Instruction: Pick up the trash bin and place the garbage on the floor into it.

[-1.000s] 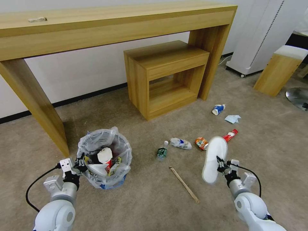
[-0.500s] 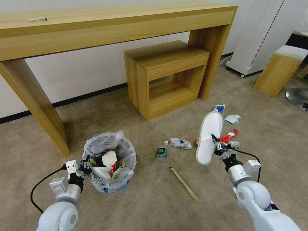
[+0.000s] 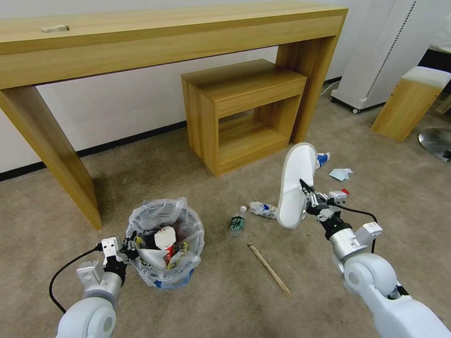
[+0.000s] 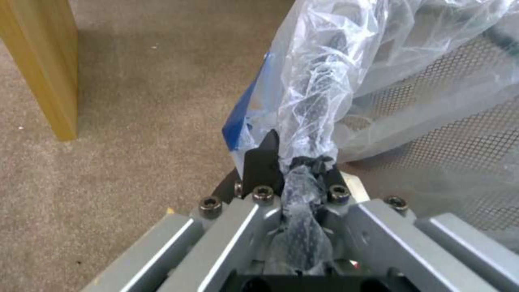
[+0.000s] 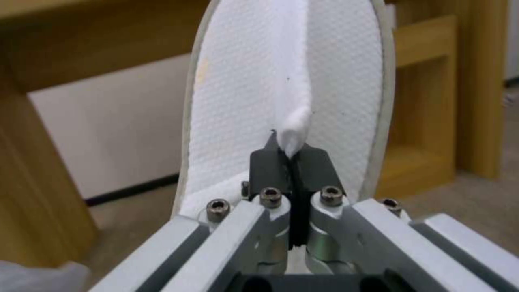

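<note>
One bin, one slipper, two bottles.

The trash bin, lined with a crinkly clear bag, sits near left on the tan carpet, a carton and wrappers inside. A white slipper hangs upright at right. A green-labelled bottle, crushed bottle, wooden stick, cup and tissue lie scattered beyond.

right gripper: fingers pinched together on a fold of the white slipper | slipper: stands upright beyond the fingertips, textured inner face toward the camera | behind slipper: wooden furniture, white wall, tan carpet floor
</note>
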